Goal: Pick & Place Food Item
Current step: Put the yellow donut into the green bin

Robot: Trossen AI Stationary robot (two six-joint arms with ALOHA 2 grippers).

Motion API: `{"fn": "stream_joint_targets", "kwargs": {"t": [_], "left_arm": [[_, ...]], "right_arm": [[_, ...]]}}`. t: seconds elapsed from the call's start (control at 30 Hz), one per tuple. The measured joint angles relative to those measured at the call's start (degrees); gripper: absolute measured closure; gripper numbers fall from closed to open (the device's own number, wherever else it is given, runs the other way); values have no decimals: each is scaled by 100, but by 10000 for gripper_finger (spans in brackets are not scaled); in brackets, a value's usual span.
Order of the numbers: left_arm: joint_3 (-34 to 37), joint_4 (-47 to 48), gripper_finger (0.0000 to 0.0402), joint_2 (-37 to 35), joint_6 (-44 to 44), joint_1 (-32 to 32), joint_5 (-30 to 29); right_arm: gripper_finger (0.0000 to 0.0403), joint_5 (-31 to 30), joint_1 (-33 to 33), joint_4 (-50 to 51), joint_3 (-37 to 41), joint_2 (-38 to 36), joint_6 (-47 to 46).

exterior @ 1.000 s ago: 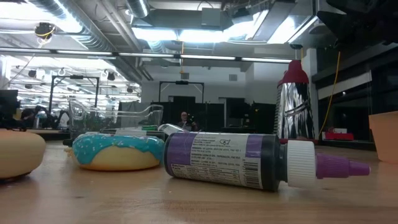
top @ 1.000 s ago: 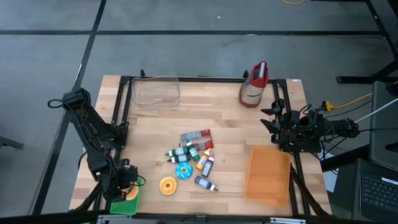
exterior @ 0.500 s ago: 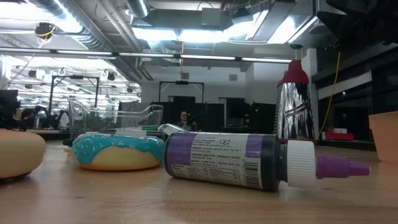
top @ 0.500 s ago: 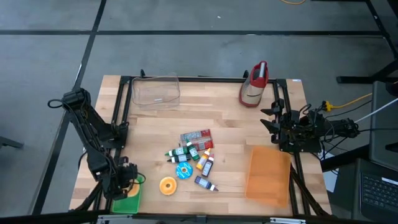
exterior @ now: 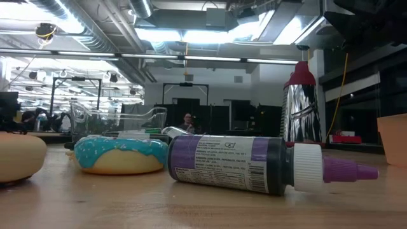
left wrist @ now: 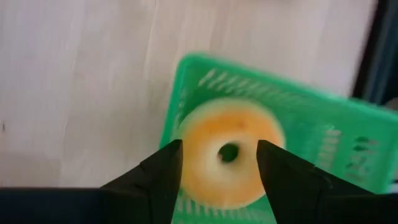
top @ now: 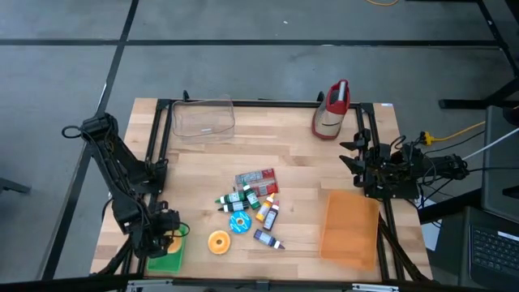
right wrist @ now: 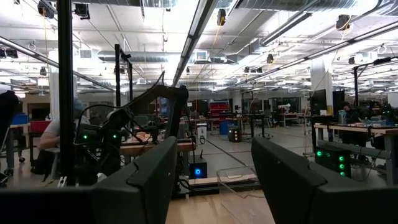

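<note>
High view shows the left gripper point(top: 165, 241) low at the table's point(top: 203, 162) near left corner, right above a green basket point(top: 169, 261). Left wrist view shows it best: an orange donut point(left wrist: 227, 162) lies in the basket point(left wrist: 323, 143), and the two dark fingers point(left wrist: 163, 174) stand on either side of it with a little gap, jaws released and gripping nothing.

The right gripper point(right wrist: 211, 180) waits at the table's right edge, level and pointing across the table, jaws parted and empty.

Mid-table sits a loose cluster: a second orange donut point(top: 219, 242), a blue donut point(top: 238, 224) just beside it, a flat red packet point(top: 256, 178), and several small bottles point(top: 268, 212) lying on their sides. Low view has the blue donut point(exterior: 119, 154) and a purple bottle point(exterior: 254, 164) overlapping in the picture, close to the lens.

A clear tub point(top: 203, 118) stands at the far left, a red and silver can point(top: 332, 109) at the far right, and an orange bin point(top: 350, 225) at the near right. Right wrist view shows a person point(right wrist: 53, 140) seated at a bench beyond the table.
</note>
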State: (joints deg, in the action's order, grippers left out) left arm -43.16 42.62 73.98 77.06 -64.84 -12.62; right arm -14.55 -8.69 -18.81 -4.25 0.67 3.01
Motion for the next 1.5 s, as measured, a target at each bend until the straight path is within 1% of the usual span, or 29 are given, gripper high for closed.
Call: {"fn": "stream_joint_targets", "kwargs": {"t": [0.13,0.27,0.37,0.47,0.53,0.67,0.77,0.87,0.97,1.07,1.13,1.33,1.5], "left_arm": [[-177,123,200,-203,-209,10,-565],[-355,78,200,-428,-681,171,-1416],[-522,-101,201,-517,-1383,449,-1962],[-635,-597,201,-519,-2439,879,-2129],[-639,-1092,201,-498,-3201,1259,-1973],[-640,-1766,201,-270,-4382,2052,-1221],[-640,-1972,200,-6,-5080,2534,-727],[-640,-2065,196,305,-5480,2901,-295],[-640,-2280,187,650,-5701,3126,171],[-640,-2533,175,985,-5748,3171,620],[-640,-2547,169,1187,-5744,3158,795],[-640,-2652,165,1719,-5685,3101,986],[-638,-2621,172,1947,-5681,3115,1063]], "right_arm": [[192,0,0,-2,0,0,0],[192,0,-1,0,-2,0,0],[192,0,0,0,-2,2,0],[192,0,0,-1,0,0,0],[192,0,-1,0,-1,0,0],[192,0,0,14,0,0,-13],[192,1,0,98,0,0,-91],[192,2,-1,217,0,0,-164],[192,0,-1,288,0,2,-273],[192,0,0,301,0,2,-282],[192,2,0,299,0,2,-284],[192,2,-2,297,0,2,-291],[192,1,-1,297,0,2,-302]]}}
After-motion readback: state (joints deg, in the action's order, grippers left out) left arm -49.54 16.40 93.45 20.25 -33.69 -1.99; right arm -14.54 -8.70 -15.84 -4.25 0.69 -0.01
